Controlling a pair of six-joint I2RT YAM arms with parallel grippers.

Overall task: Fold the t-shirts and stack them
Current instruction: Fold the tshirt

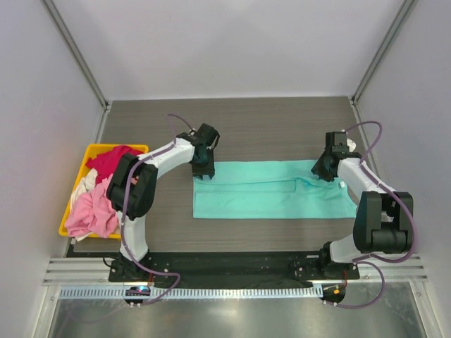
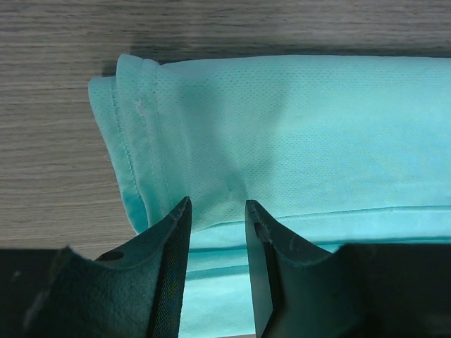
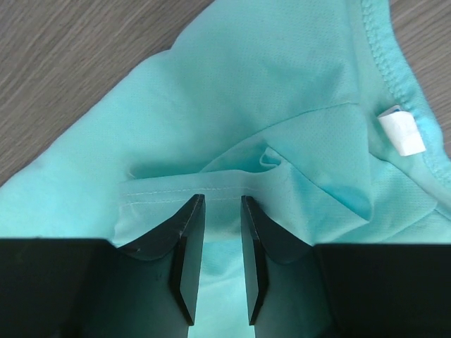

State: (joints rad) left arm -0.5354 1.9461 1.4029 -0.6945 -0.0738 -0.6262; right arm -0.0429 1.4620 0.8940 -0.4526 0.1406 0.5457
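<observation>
Teal shirt (image 1: 271,191) is lying folded lengthwise; left gripper (image 2: 217,204) and right gripper (image 3: 222,198) are hovering, fingers spread, pinching nothing. Any low move risks dragging the fold open.

The spread t-shirt (image 1: 268,201) lies on the table (image 1: 282,127), right of the bin (image 1: 95,148) holding the heaped t-shirts (image 1: 95,204).

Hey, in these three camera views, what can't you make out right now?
Top view: the left arm covers the right side of the yellow bin, so how many shirts it holds is unclear.
Left wrist view: the teal t-shirt runs off the right edge; the left end effector hides its near part.
Right wrist view: any print on the white tag is too small to read.
</observation>
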